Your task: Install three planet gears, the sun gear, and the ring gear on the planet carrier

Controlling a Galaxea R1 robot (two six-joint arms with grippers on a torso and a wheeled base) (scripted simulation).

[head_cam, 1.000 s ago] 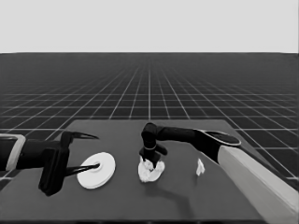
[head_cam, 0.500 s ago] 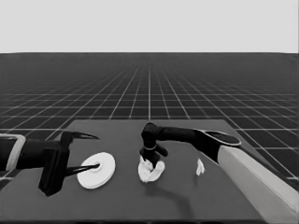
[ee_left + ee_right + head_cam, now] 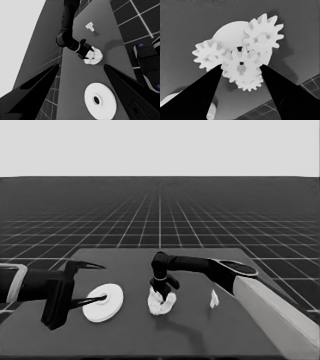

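Observation:
The smaller round part (image 3: 159,308) lies mid-table, its bare face (image 3: 230,32) showing behind the gears. Three small gears sit on it: one (image 3: 210,57), another (image 3: 262,37) and a third (image 3: 248,83). A fourth gear (image 3: 240,67) is at the middle, above them, with my right gripper (image 3: 164,295) shut on its sides. The larger round part (image 3: 107,304) lies flat toward the left end. My left gripper (image 3: 103,282) waits open over it, not holding it; its wrist view shows the same part (image 3: 106,96) between the fingers.
A thin white piece (image 3: 214,298) lies to the right of the gear stack, also seen from the left wrist (image 3: 90,26). Dark machinery with blue lights (image 3: 147,62) sits past the table's edge. The right arm's pale grey part (image 3: 270,315) fills the lower right corner.
The right gripper has sunk very slightly over the gear stack. The left arm and the other parts have not moved.

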